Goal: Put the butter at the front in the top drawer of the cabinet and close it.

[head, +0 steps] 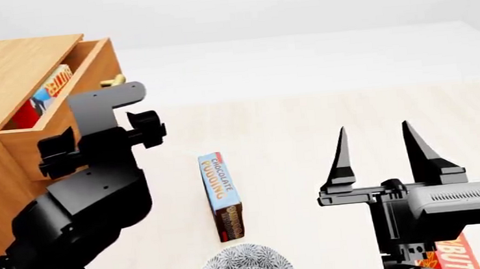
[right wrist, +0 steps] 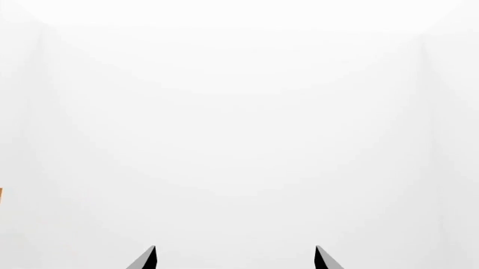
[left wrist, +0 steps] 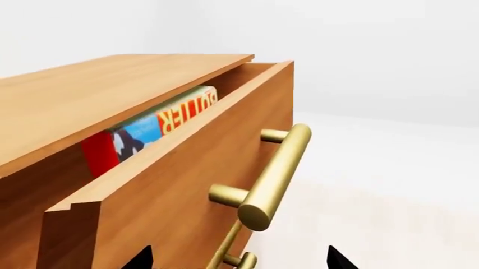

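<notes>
The cabinet (head: 8, 70) stands at the far left with its top drawer (left wrist: 172, 190) pulled partly out. A red butter carton (left wrist: 161, 120) stands on edge inside the drawer (head: 24, 143), also visible from the head view (head: 49, 89). My left gripper (left wrist: 238, 260) is open and holds nothing. It sits just in front of the drawer face, below the brass handle (left wrist: 273, 174). A look-alike butter carton (head: 451, 256) lies at the near right, partly under my right arm. My right gripper (head: 376, 152) is open and empty, raised over the table.
A blue-and-brown chocolate pudding box (head: 221, 191) lies mid-table. A grey patterned round object (head: 243, 268) sits at the near edge. The lower drawer's brass handle (left wrist: 232, 255) shows between my left fingertips. The right wrist view shows only white background.
</notes>
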Tool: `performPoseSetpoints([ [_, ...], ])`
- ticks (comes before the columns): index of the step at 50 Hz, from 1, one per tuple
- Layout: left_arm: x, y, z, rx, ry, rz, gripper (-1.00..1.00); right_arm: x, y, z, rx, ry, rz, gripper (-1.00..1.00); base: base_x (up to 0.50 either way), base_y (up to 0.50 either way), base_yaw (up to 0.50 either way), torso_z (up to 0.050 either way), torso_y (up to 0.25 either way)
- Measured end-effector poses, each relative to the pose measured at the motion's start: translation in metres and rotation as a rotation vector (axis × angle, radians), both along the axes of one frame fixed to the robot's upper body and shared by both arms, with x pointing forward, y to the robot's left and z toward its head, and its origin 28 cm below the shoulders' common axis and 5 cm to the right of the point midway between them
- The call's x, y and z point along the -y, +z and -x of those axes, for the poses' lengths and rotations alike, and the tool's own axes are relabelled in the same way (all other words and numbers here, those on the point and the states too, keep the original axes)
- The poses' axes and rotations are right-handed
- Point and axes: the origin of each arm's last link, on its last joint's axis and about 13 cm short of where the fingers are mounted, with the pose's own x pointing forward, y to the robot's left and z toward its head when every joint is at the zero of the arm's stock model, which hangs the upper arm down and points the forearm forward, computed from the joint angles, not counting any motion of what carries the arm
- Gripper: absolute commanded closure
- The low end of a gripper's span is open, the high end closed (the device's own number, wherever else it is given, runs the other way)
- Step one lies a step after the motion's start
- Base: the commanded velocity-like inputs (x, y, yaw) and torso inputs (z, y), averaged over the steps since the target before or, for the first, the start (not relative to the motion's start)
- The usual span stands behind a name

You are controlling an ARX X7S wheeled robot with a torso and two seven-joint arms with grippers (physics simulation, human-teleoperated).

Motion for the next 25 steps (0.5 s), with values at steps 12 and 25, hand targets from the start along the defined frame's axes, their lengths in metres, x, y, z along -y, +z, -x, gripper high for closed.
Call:
performPoseSetpoints([
  [12,-0.007,-0.002,-0.005,-0.005,0.042,-0.005,-1.0,0.0,0.0,0.0,0.0,0.0,0.002,-1.0,0.0,0.0,0.0,0.0,0.0],
  [25,-0.013,-0.004,-0.011,-0.012,0.082,-0.013,-1.0,-0.001,0.0,-0.001,-0.001,0.001,0.003,-1.0,0.0,0.0,0.0,0.0,0.0],
])
